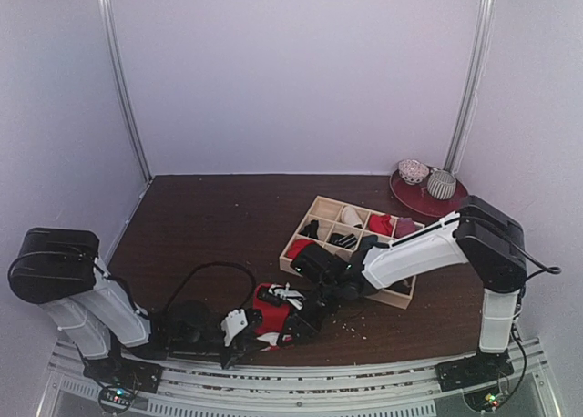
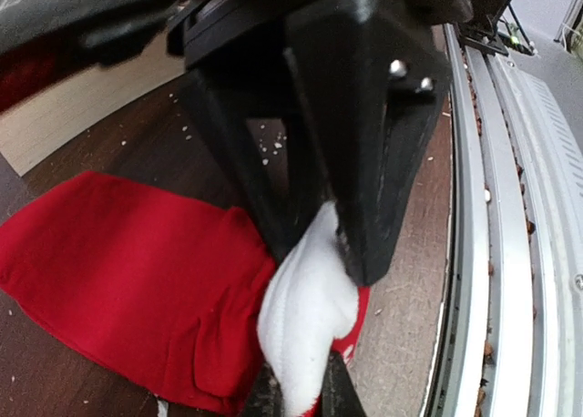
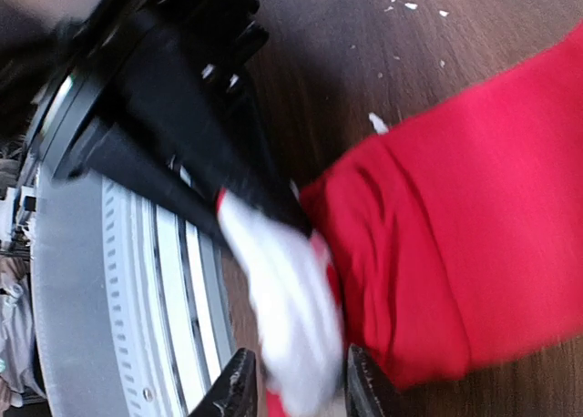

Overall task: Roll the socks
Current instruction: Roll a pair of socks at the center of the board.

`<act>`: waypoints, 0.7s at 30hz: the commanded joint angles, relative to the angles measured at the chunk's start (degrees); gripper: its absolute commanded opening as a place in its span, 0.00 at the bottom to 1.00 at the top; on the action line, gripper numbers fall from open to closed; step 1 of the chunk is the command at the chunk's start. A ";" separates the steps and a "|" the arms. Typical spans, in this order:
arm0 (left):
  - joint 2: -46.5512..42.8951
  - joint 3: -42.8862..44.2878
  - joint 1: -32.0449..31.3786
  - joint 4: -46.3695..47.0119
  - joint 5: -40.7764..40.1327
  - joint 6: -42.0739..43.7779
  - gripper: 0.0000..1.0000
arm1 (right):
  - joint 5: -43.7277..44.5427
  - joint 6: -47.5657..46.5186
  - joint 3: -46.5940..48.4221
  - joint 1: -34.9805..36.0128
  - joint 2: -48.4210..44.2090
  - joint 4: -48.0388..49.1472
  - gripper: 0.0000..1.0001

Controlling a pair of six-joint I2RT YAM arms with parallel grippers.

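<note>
Top external view: the red sock (image 1: 270, 319) lies on the dark wooden table (image 1: 209, 226) at the lower centre of the frame, close to the metal rail (image 1: 301, 381) along the bottom edge, with both arms converging on it. Left wrist view: the left gripper (image 2: 301, 397) is closed on the sock's white cuff (image 2: 305, 312) at the bottom of the frame, with fabric bunched between its fingers. Directly above, the other arm's black fingers pinch the same cuff from the opposite side. Right wrist view: the right gripper (image 3: 296, 388) has the cuff between its fingers at the bottom edge and is judged clamped on it, though this view is blurred. The red body of the sock spreads toward the right of the frame, loose and creased. Assessment: a two-point hold on the cuff end suggests the cuff is meant to be turned over the body to start or fasten the roll, with the body resting on the table as the core. No rolled shape is evident. The wooden divider box (image 1: 397, 297) sits at centre right, with several compartments holding dark, pale and red items. Whether the second sock is among them cannot be told. Markings: no brand, label or legible writing is visible on the sock, arms, box or rail in any view.
</note>
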 commanded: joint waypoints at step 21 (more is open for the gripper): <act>-4.49 1.06 6.62 -20.59 12.33 -25.91 0.00 | 29.78 -37.13 -18.34 11.10 -10.46 29.25 0.42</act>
